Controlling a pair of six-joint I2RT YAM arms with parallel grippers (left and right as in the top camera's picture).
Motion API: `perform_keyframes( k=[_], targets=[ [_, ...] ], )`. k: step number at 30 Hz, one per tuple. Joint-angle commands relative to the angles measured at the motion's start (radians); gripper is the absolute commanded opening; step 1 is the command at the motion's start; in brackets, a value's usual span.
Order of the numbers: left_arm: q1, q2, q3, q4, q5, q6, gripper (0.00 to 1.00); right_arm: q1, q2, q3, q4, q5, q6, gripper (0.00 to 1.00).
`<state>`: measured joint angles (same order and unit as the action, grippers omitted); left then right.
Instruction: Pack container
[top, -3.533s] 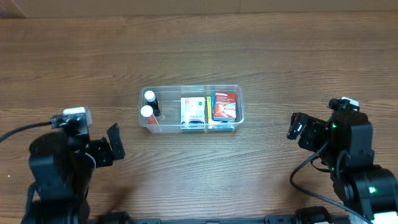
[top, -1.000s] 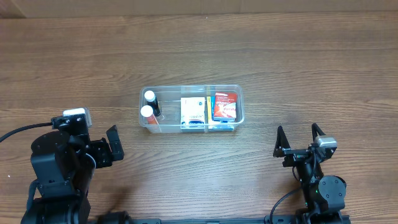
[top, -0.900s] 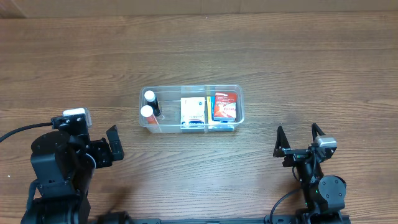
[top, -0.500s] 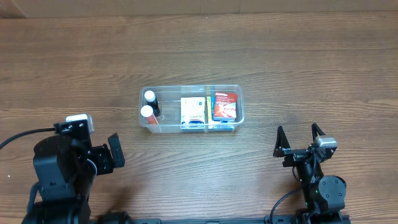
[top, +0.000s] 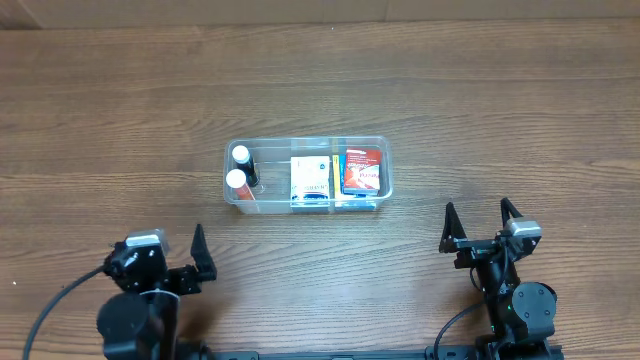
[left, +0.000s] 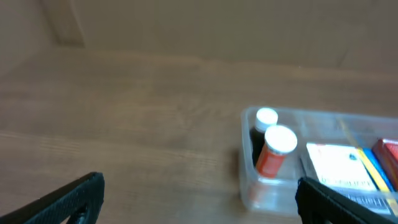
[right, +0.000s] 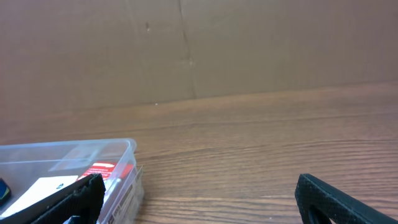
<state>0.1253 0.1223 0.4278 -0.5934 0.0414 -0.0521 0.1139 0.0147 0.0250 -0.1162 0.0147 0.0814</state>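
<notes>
The clear plastic container (top: 307, 201) sits mid-table. It holds two white-capped bottles (top: 238, 168) at its left end, a white box (top: 311, 179) in the middle and a red box (top: 361, 170) at the right. My left gripper (top: 168, 258) is open and empty near the front left, apart from the container. My right gripper (top: 478, 222) is open and empty at the front right. In the left wrist view the container (left: 252, 186) lies ahead right of the open jaws (left: 202, 208). In the right wrist view its corner (right: 127, 146) lies left of the open jaws (right: 205, 208).
The wooden table (top: 320, 80) stretches around the container. A brown cardboard wall (right: 186, 50) stands behind the table's far edge. Both arm bases sit at the front edge.
The left arm has drawn back toward the front edge and folded low. The right arm folded back earlier and has since stayed still. The container and its contents have not moved.
</notes>
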Motion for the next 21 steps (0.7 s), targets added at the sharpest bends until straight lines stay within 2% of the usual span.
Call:
perform_keyframes(
  k=[1, 12, 17, 19, 21],
  targets=[
    [0.003, -0.081, -0.114, 0.121, 0.051, -0.003, 1.00, 0.003, -0.012, -0.003, 0.006, -0.002, 0.000, 1.00],
    [-0.021, -0.119, -0.417, 0.655, 0.043, 0.035, 1.00, 0.004, -0.012, -0.003, 0.006, -0.002, 0.000, 1.00],
    [-0.023, -0.119, -0.423, 0.620, 0.007, 0.109, 1.00, 0.003, -0.012, -0.003, 0.006, -0.002, 0.000, 1.00],
    [-0.023, -0.119, -0.423, 0.537, 0.003, 0.095, 1.00, 0.003, -0.012, -0.003, 0.006, -0.002, 0.000, 1.00],
    [-0.024, -0.119, -0.423, 0.519, 0.003, 0.072, 1.00, 0.003, -0.012, -0.003, 0.006, -0.002, 0.000, 1.00]
  ],
)
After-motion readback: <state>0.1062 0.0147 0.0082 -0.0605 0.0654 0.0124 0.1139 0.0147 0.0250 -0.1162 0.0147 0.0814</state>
